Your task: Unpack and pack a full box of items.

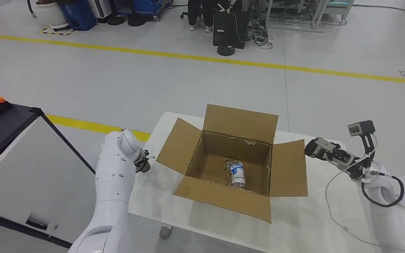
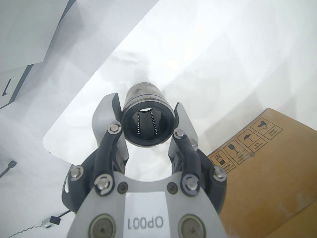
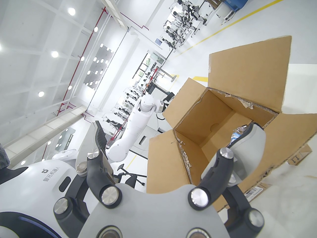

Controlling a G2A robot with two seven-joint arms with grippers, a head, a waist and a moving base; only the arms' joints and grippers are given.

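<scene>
Left gripper (image 2: 147, 107) clamped on steel bearing sleeve (image 2: 143, 94), above table (image 1: 304, 221) near its edge, just beside box (image 1: 221, 196) left flap. Risk: smooth round barrel slips in grip, or rolls off table if released here. Right gripper (image 1: 313, 149) spread wide, empty, beside right flap. Bottle (image 1: 236, 172) lies in box.
</scene>
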